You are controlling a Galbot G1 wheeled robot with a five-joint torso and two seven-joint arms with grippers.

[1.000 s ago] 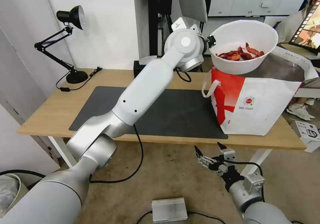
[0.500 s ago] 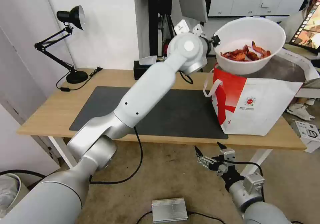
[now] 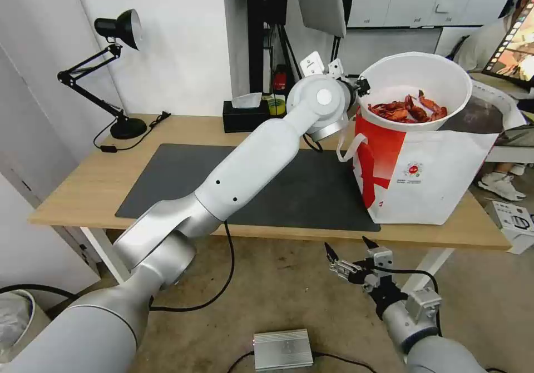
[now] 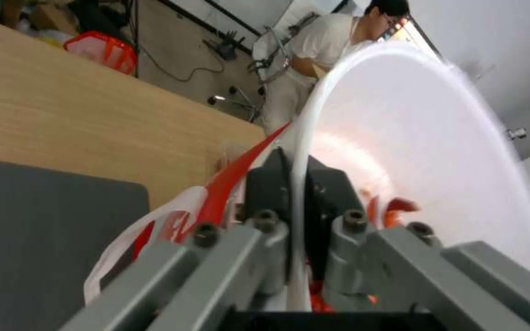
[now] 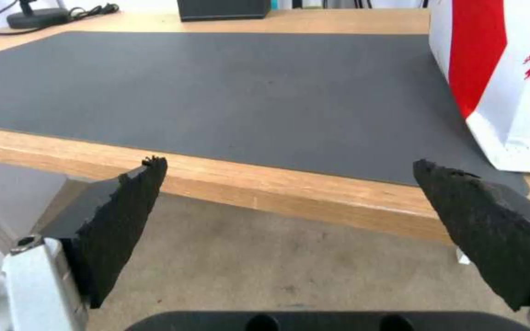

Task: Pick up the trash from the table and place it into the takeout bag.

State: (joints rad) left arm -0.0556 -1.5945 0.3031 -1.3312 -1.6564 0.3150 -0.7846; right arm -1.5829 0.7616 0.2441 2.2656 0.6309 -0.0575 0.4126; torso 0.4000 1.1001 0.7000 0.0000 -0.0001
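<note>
Over the takeout bag [image 3: 434,178], my left jaws [image 3: 362,86] grasp the bowl [image 3: 414,92] rim; right jaws [image 3: 350,253] released in front of the desk [image 3: 83,187].

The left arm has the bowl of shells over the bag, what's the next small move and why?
Probably let go of it. The left tool grips the bowl by its rim, and the bowl sits partly inside the mouth of the bag, not yet down inside. The right tool waits open in front of the table.

The bowl [image 3: 414,84] hides the bag's [image 3: 423,178] opening, and the left hand [image 3: 361,85] sits mostly behind its own wrist.
</note>
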